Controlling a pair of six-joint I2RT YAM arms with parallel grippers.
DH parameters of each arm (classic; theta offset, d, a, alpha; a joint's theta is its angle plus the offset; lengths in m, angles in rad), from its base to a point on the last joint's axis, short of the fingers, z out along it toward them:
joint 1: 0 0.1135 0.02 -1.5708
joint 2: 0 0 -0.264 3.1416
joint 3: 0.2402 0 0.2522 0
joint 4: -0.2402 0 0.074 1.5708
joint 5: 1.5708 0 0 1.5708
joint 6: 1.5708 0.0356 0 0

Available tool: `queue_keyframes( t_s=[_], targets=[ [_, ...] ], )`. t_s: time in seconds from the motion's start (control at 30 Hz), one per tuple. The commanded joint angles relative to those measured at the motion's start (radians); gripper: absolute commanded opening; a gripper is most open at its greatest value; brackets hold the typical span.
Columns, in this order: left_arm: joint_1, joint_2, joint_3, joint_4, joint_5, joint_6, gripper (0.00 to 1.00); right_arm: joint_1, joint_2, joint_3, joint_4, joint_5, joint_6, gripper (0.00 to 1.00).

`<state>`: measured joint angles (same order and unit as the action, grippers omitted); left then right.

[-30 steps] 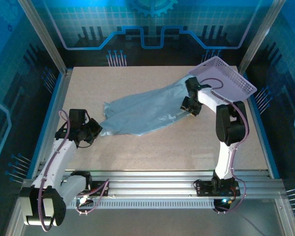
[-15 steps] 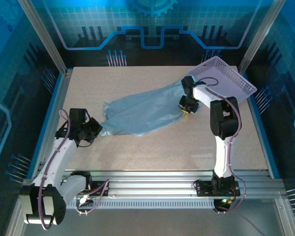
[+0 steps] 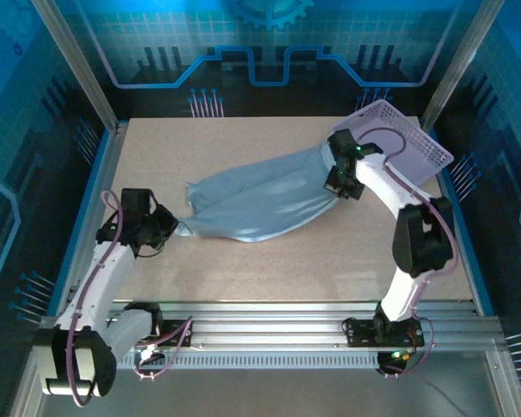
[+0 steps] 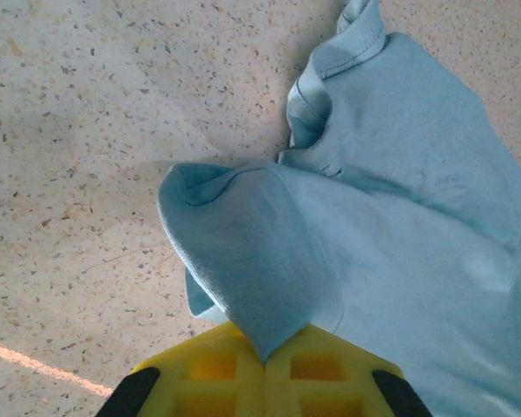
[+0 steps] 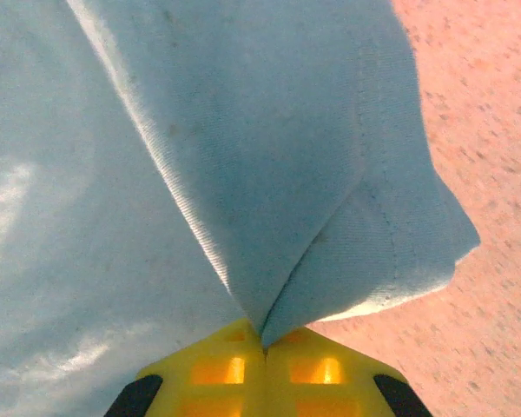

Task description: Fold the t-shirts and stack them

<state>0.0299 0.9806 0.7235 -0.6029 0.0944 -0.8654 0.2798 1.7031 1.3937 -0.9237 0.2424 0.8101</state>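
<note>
A pale grey-blue t-shirt stretches across the middle of the table, from lower left up to the right. My left gripper is shut on the shirt's lower-left corner; in the left wrist view the cloth runs up out of the closed yellow jaws. At the shirt's right end, my right gripper is shut on a pinched fold. The right wrist view shows that fabric rising from between the closed yellow jaws. Any lettering on the shirt is hidden.
A lavender plastic lattice basket sits tilted at the back right corner, just behind the right arm. The speckled tabletop lies bare in front of the shirt. Metal frame posts and rails border the table.
The right gripper has closed on the shirt's right end and its arm has swung outward to the right. The shirt is pulled tauter. The left gripper has barely moved.
</note>
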Motion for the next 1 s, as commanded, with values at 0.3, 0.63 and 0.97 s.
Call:
queue_keyframes(
  t_s=[0.3,0.63,0.97],
  targets=[
    [-0.001,-0.053,0.03,-0.041,-0.06,0.012,0.0,0.035,-0.238,-0.09,-0.255,-0.047,-0.129,0.0],
    [0.005,0.102,0.09,0.032,-0.07,0.018,0.0,0.007,0.412,0.474,-0.191,-0.089,-0.194,0.17],
    [0.004,0.177,0.122,0.035,-0.057,0.027,0.0,-0.028,0.31,0.374,-0.137,-0.048,-0.14,0.6]
  ],
)
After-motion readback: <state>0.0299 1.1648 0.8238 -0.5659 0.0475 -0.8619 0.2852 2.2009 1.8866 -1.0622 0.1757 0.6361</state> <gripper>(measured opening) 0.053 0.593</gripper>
